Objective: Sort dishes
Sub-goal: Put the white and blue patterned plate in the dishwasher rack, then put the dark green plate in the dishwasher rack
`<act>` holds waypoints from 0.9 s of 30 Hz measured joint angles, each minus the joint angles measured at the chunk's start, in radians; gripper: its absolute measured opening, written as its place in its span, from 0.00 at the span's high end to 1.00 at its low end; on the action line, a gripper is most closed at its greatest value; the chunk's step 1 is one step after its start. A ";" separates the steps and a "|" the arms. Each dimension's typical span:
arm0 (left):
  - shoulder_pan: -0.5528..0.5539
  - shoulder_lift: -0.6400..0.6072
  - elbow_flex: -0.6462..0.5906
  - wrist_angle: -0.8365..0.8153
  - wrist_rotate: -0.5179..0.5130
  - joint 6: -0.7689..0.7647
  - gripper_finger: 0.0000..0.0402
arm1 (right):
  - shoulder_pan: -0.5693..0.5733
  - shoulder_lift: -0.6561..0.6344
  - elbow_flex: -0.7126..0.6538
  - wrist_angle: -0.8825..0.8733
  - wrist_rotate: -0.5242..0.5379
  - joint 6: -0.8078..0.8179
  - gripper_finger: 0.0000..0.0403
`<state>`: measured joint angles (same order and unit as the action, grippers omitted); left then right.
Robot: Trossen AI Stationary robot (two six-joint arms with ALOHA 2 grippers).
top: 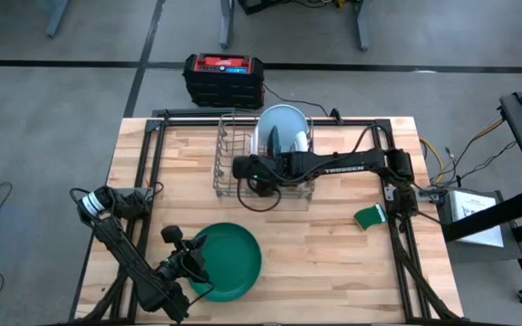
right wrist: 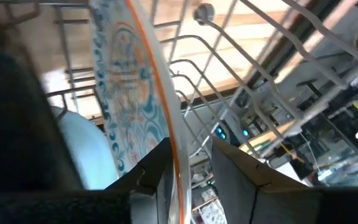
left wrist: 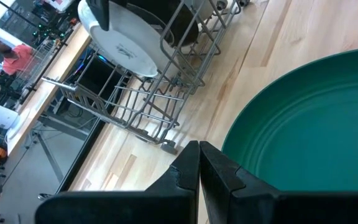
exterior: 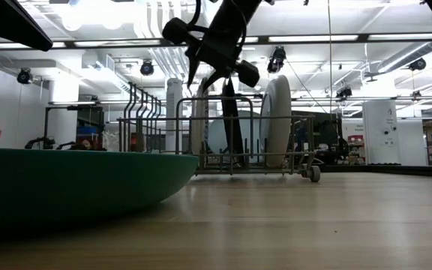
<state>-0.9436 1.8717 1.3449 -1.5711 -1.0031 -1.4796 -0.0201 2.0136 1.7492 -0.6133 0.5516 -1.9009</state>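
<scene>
- The right gripper (top: 243, 169) was pictured over the grey wire rack (top: 227, 145) at the table's far middle, its fingers straddling the rim of a patterned plate (right wrist: 126, 81) standing on edge in a slot; a gap showed beside the rim in the right wrist view, so the jaws were judged to be parted around it rather than clamped.
- The left gripper (left wrist: 199, 163) was seen closed on nothing, just beside the edge of the large dark green plate (top: 228, 261), which lay flat on the wooden table (top: 333, 244) at the near left.
- The plates were judged stiff, glazed and slippery (and likely breakable if dropped or knocked against the wires); a hold on the rim, pinched front and back, was thought the only practical one.
- The green plate was judged the heaviest, and its raised rim was reckoned the place to be taken.
- Counted: one dark green plate on the table; in the rack, one patterned plate, one pale blue plate (top: 281, 116) and one white plate (left wrist: 120, 43) (a further one behind could not be ruled out).
- One small green object (top: 369, 217) was noted near the table's right edge, well apart from the rack; what it was could not be told.
</scene>
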 joint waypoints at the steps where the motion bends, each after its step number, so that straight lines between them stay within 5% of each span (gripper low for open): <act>1: 0.000 0.000 0.000 0.000 0.000 0.000 1.00 | -0.001 0.000 0.000 0.008 0.002 0.007 0.75; 20: 0.000 0.000 0.000 0.000 0.002 -0.004 1.00 | 0.010 -0.079 0.000 0.013 0.113 0.056 0.65; 27: -0.002 0.000 0.000 0.000 0.004 -0.007 1.00 | 0.019 -0.107 0.000 -0.002 0.183 0.195 0.62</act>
<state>-0.9459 1.8721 1.3449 -1.5711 -0.9989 -1.4866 -0.0014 1.9063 1.7493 -0.6158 0.7347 -1.7056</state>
